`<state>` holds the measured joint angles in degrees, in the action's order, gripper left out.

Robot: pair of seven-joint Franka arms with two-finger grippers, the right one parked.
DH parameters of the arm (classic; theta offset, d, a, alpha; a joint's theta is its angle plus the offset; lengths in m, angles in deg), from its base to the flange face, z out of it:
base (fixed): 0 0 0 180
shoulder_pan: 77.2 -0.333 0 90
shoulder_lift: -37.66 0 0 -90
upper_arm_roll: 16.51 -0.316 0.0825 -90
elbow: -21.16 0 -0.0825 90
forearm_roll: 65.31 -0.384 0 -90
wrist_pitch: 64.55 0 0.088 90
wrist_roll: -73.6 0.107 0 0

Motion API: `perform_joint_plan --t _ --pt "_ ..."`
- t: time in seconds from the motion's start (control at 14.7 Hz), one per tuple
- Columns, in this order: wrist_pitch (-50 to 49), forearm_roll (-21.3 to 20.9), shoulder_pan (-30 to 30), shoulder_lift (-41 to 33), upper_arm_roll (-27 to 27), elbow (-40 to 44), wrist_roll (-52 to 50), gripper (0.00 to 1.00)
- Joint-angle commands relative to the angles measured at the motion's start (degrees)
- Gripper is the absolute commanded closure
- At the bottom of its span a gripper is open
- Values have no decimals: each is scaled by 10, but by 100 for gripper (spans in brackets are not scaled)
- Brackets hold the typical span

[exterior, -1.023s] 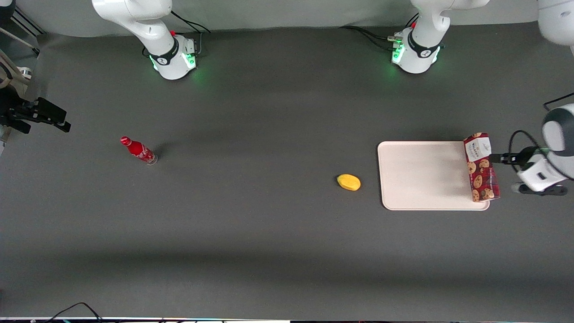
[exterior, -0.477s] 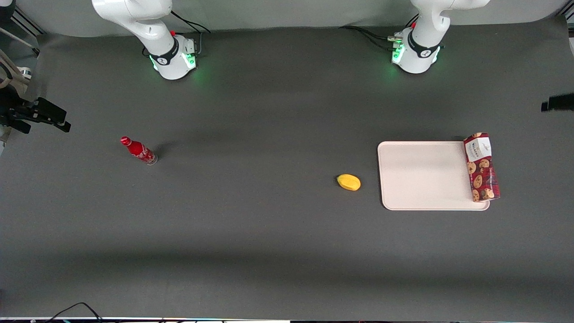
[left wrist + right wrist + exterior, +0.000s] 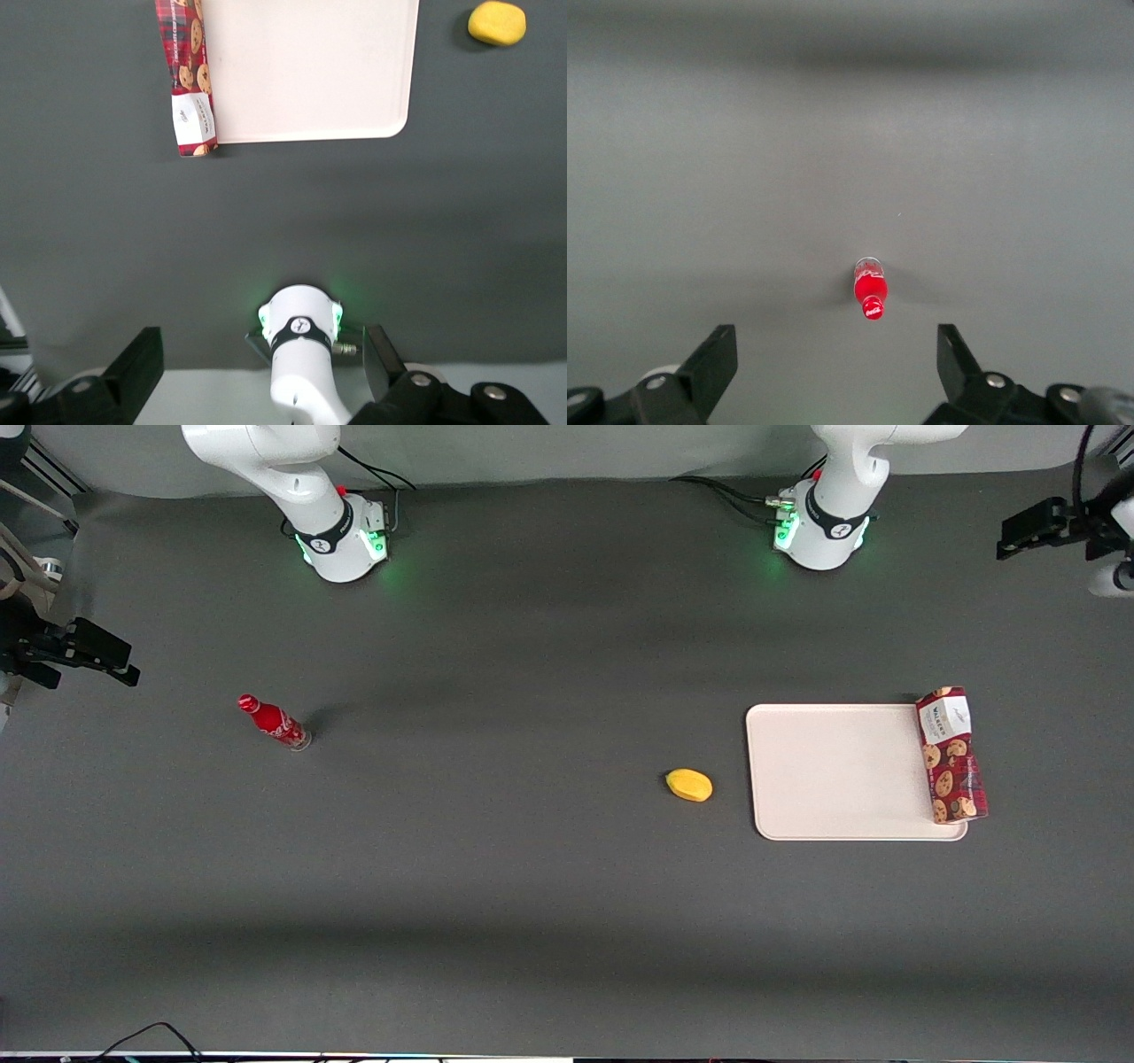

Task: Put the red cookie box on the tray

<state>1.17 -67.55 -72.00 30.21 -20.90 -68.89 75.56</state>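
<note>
Red cookie box (image 3: pixel 951 755) is lying along the tray's (image 3: pixel 833 772) edge toward the working arm's end, partly overhanging the rim. I'm pulling the gripper (image 3: pixel 1028 527) away, spread and empty; placement looks finished.

red cookie box (image 3: pixel 188 81) lying along tray (image 3: pixel 310 71) edge; gripper (image 3: pixel 261 367) spread wide, well apart

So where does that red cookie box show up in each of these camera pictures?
Front view: red cookie box lies along the tray edge toward the working arm's end, partly overhanging it.
Left wrist view: box beside the tray; gripper open, high above.
Right wrist view: not in it.
Shared landmark: the tray.
</note>
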Motion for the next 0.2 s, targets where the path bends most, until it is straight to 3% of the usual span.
perform_joint_plan --t 0.0,0.14 --pt "60 0 1 -70 -5 -94 -16 0" --pt "69 13 0 -50 -6 -75 -16 0"
